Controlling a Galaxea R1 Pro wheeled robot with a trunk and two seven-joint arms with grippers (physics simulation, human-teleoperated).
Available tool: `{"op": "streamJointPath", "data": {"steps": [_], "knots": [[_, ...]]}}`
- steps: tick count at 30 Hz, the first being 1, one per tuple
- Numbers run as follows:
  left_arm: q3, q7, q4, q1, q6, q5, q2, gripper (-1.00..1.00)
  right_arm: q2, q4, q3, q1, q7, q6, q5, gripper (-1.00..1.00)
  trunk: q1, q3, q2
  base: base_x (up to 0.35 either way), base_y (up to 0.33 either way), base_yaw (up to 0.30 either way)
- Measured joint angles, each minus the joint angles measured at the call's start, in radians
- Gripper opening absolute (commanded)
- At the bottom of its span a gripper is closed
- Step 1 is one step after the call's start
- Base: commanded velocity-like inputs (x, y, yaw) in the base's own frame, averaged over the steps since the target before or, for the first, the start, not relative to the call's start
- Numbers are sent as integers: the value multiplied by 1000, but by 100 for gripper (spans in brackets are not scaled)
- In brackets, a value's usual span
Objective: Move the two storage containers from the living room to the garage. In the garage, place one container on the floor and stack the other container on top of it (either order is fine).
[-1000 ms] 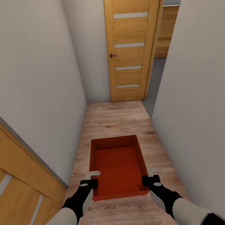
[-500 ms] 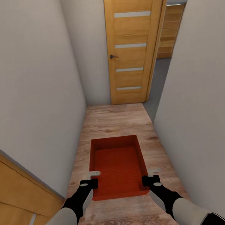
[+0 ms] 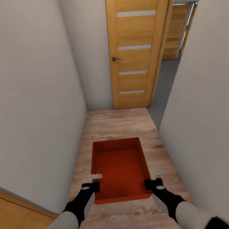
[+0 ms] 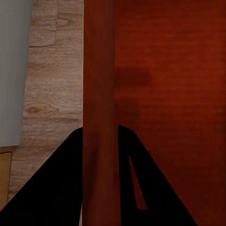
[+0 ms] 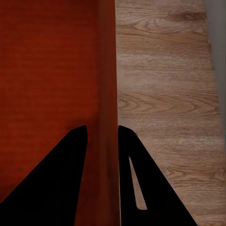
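An orange-red storage container, open-topped and empty, hangs in front of me over the wood-plank corridor floor. My left gripper is shut on its left wall and my right gripper on its right wall. In the left wrist view the dark fingers straddle that wall. The right wrist view has the fingers clamped on the other wall. Grey concrete floor shows past the corridor's far right end.
White walls close in tightly on both sides of the narrow corridor. An oak door with four frosted strips stands open at the far end. Another wooden door edge sits low at my left. More wood panelling lies beyond the opening.
The view has advanced along the corridor: the oak door ahead looks closer and the door at my lower left has slid mostly out of frame. Both grippers keep their hold on the container.
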Motion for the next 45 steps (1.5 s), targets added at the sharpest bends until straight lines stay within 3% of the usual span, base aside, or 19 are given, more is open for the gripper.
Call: {"op": "streamJointPath", "data": {"steps": [45], "knots": [[0, 0, 0, 0, 0, 1, 0, -100, 0, 0, 0, 0, 0, 0, 0, -100, 0, 0, 0, 323, 0, 0]]}}
